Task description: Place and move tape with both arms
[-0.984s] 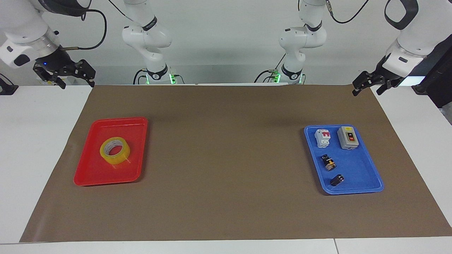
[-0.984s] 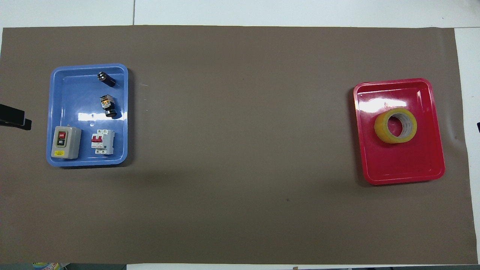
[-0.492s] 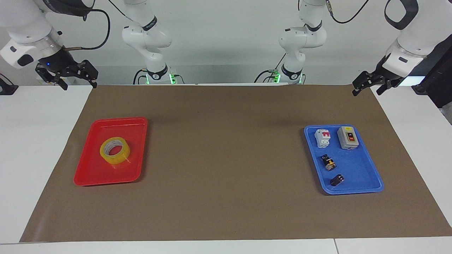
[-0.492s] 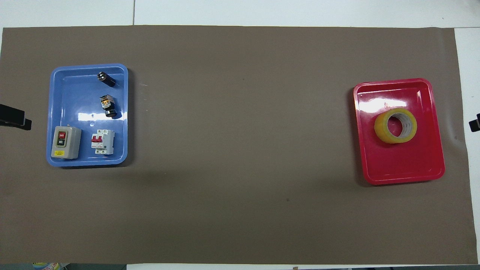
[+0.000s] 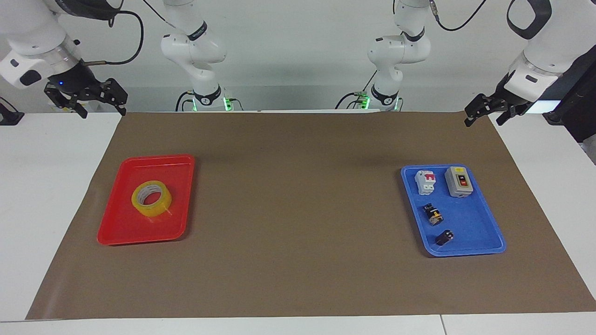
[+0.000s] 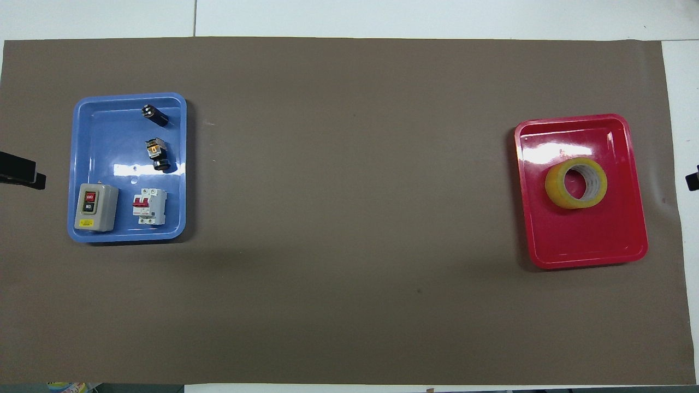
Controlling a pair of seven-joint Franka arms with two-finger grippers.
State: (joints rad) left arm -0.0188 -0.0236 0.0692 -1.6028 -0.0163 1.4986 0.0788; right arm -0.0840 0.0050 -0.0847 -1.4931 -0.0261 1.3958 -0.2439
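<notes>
The tape (image 5: 151, 199) (image 6: 576, 183), a yellow roll with a white core, lies flat in a red tray (image 5: 121, 230) (image 6: 587, 248) toward the right arm's end of the table. My right gripper (image 5: 103, 110) hangs open and empty over the bare white tabletop by the mat's corner, well apart from the tray; only its tip (image 6: 692, 180) shows in the overhead view. My left gripper (image 5: 484, 120) hangs open and empty over the mat's corner at the left arm's end, and its tip (image 6: 22, 176) shows in the overhead view.
A blue tray (image 5: 475, 249) (image 6: 104, 233) at the left arm's end holds a grey switch box (image 5: 458, 181), a white breaker (image 5: 425, 181) and two small dark parts. A brown mat (image 5: 298, 209) covers the table. Two smaller white arms with green-lit bases (image 5: 209, 100) stand between the large arms.
The right gripper has shifted slightly toward the mat, and its tip now shows at the edge of the overhead view. The left arm and the tape have not moved.
</notes>
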